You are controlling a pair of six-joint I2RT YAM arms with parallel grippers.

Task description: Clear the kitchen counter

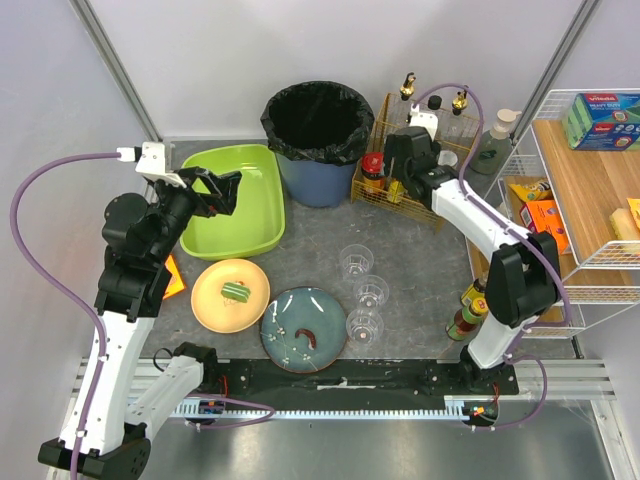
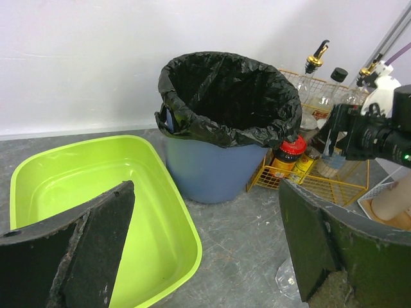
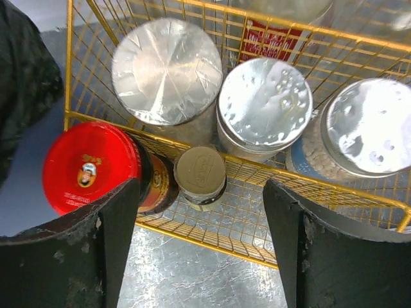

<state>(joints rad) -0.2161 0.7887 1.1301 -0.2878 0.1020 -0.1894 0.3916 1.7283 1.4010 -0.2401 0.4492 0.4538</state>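
Right gripper (image 3: 200, 212): spread wide, empty | jar (image 3: 200, 170): directly below, between fingers (image 3: 96, 244), upright in basket (image 3: 270, 169), axis slanted to approach | left gripper (image 2: 205, 256): well apart, agape over tub (image 2: 38, 173)

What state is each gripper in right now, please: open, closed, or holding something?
Left gripper: open, empty, over the tub.
Right gripper: open, empty, above the basket.

Packed jars (image 3: 264, 106) beneath right hand (image 3: 200, 187)
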